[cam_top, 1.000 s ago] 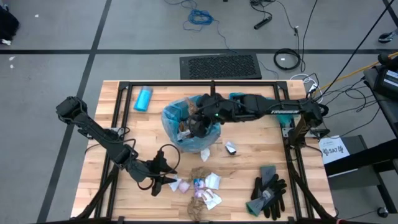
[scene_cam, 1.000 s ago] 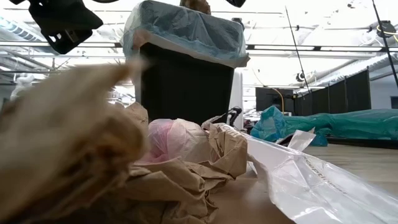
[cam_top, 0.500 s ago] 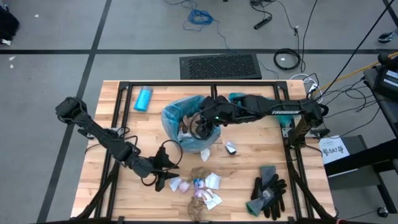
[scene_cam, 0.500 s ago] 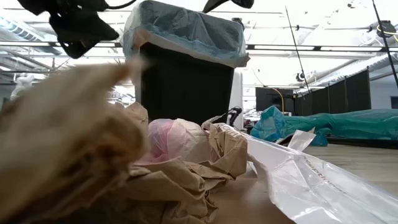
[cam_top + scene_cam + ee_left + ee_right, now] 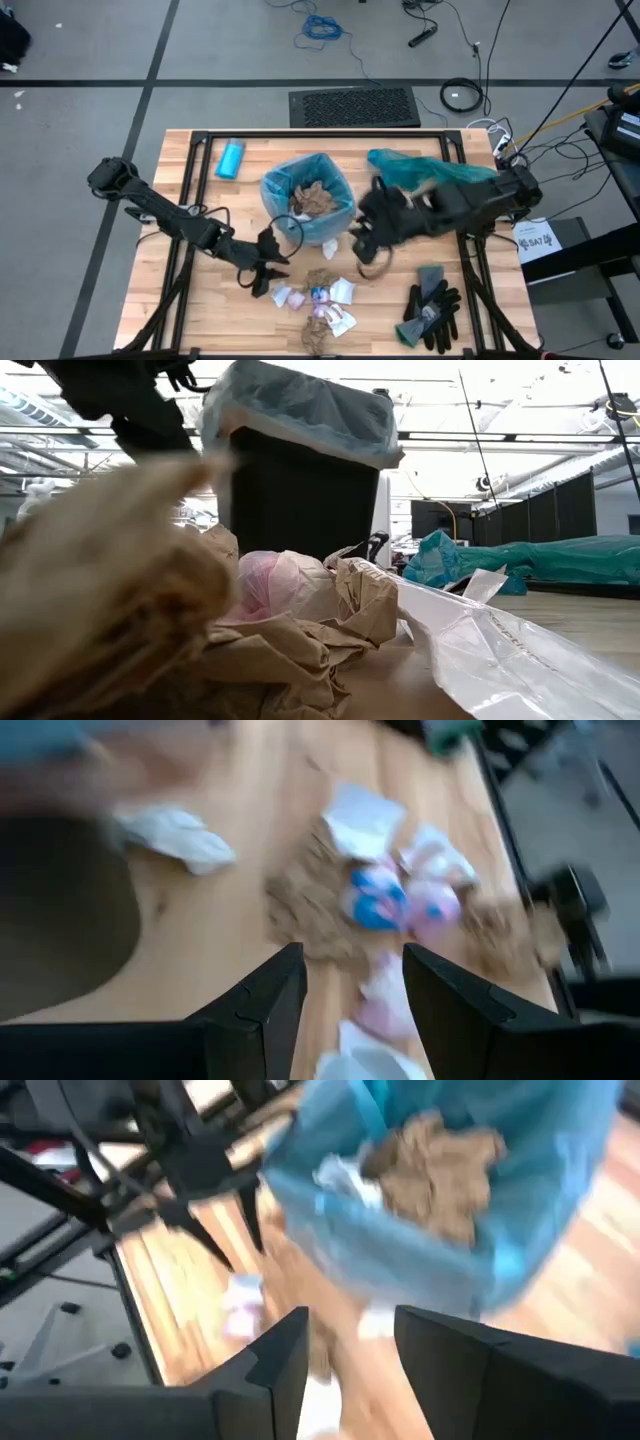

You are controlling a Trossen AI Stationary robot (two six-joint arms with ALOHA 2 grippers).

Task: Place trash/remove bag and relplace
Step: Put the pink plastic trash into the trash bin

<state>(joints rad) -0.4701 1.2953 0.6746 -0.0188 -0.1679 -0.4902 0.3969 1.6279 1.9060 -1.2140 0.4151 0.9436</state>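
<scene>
Left gripper (image 5: 262, 281), fingers parted, empty, above the trash (image 5: 318, 300) at table's 6 o'clock. Right gripper (image 5: 366, 243), parted, empty, at 3 o'clock of the bag (image 5: 277, 187), which lines the central bin. Risk: both reaching the heap could collide, scattering scraps.

Bin (image 5: 308, 205) w/ bag (image 5: 275, 190) lining it is set at bench (image 5: 200, 310) centre, toward the far edge; paper wads are seen inside the bin. A bottle (image 5: 231, 158) is laid left of the bin, near the far-left corner. A second plastic bag (image 5: 420, 167) is spread right of the bin, at the far edge. Trash (image 5: 320, 298) is scattered in front of the bin, near the front edge. Gloves (image 5: 432, 308) are laid at front right. Left gripper (image 5: 262, 277) is positioned btwn bin and trash, just left of the scraps. Right gripper (image 5: 364, 238) is placed just right of the bin.
</scene>
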